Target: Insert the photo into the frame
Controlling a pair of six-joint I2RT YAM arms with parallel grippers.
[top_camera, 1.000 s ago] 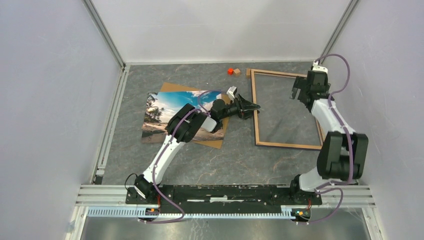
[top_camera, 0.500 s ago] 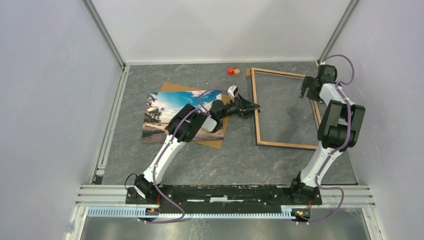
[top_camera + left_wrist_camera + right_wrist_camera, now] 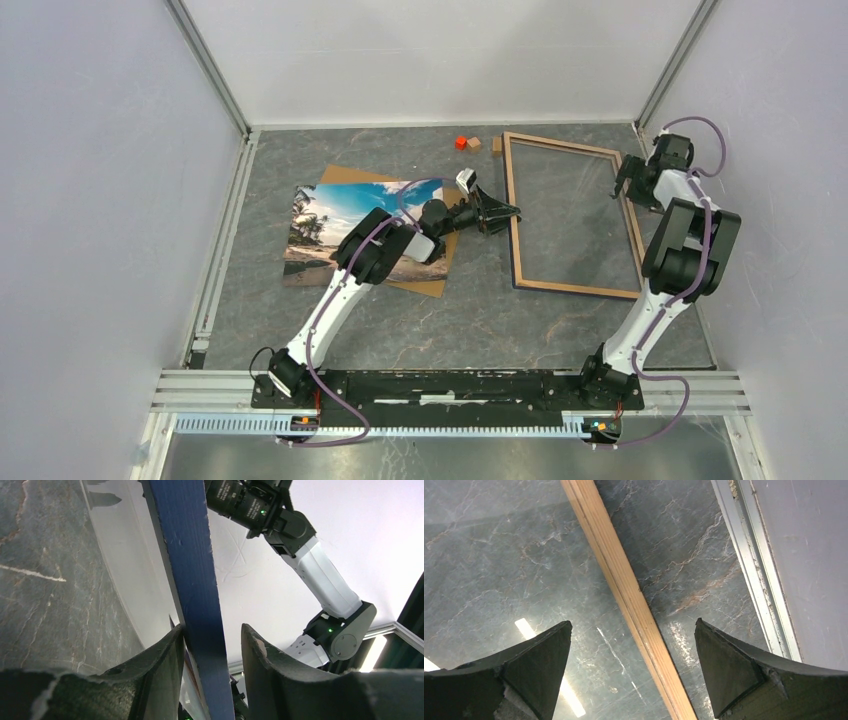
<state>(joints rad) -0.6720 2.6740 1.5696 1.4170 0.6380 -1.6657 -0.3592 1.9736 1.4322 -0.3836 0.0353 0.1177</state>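
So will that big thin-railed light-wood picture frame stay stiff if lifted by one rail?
The thin-railed light-wood picture frame will probably flex or twist: rails look slim for its span. Its glossy pane reflects lights, so likely glazed, fragile and slippery.

My left arm [image 3: 325, 315] and right arm [image 3: 637, 335]: white link shells, black joint housings, a purple cable [image 3: 690, 119] along each. Black base plate [image 3: 450, 388]. Left hand [image 3: 212, 630], right hand [image 3: 634, 625]: matte black fingers [image 3: 729, 665], scuffed pale edges. Green LEDs [image 3: 263, 512] on right arm's joints.
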